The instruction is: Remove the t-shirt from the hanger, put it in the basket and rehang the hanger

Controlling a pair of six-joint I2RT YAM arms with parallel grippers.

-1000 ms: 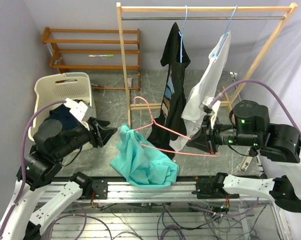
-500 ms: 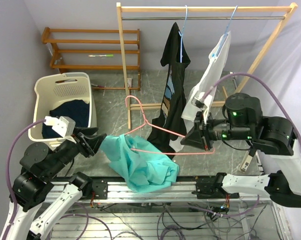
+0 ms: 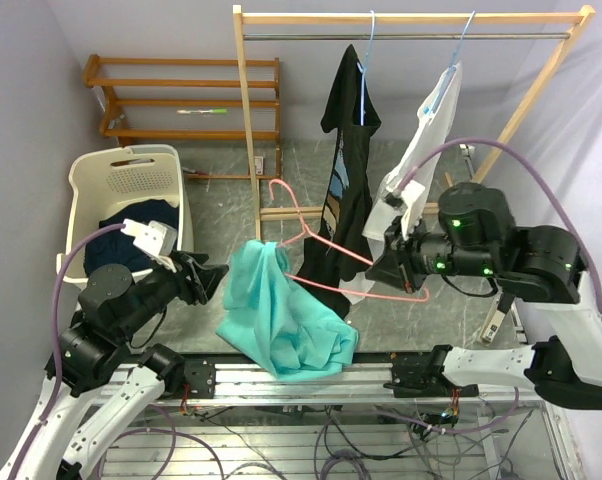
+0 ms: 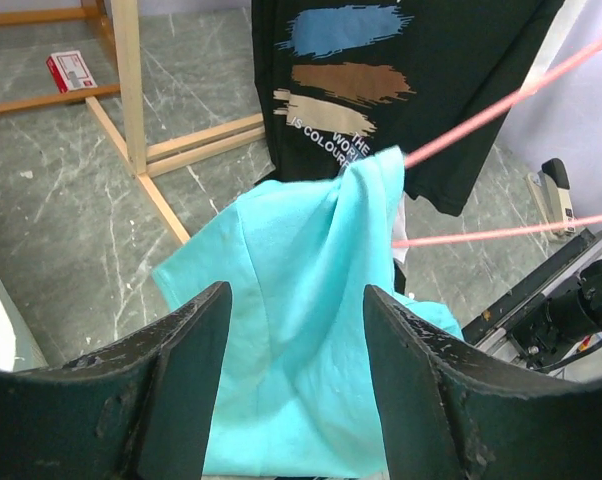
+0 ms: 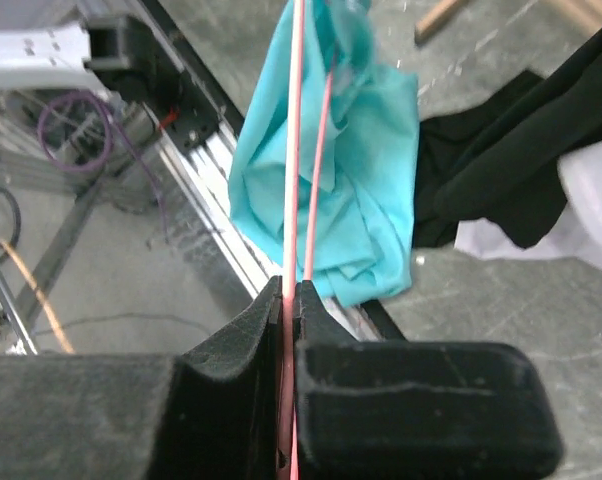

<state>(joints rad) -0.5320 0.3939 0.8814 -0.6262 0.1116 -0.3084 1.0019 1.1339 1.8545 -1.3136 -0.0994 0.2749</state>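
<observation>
A teal t-shirt [image 3: 281, 320] hangs bunched from the left end of a pink wire hanger [image 3: 326, 250], and its lower folds rest on the front rail. My right gripper [image 3: 411, 285] is shut on the hanger's right end, and the wire [image 5: 299, 150] runs out from between its closed jaws [image 5: 289, 285] to the t-shirt [image 5: 366, 180]. My left gripper [image 3: 213, 275] is open just left of the t-shirt. In the left wrist view the t-shirt [image 4: 301, 260] lies beyond the spread fingertips [image 4: 296, 295], with nothing gripped between them.
A white laundry basket [image 3: 101, 190] with dark clothes stands at the left. A wooden rack [image 3: 411, 17] behind carries a black printed shirt [image 3: 346, 150] and a white garment [image 3: 421, 150] on blue hangers. A wooden shelf [image 3: 181, 95] stands at the back left, and a metal rail [image 3: 301, 380] runs along the front.
Half a second ago the left gripper was pulling the shirt's edge low to the left. Now its jaws stand wider and the shirt hangs back under the hanger. The hanger sits slightly higher.
</observation>
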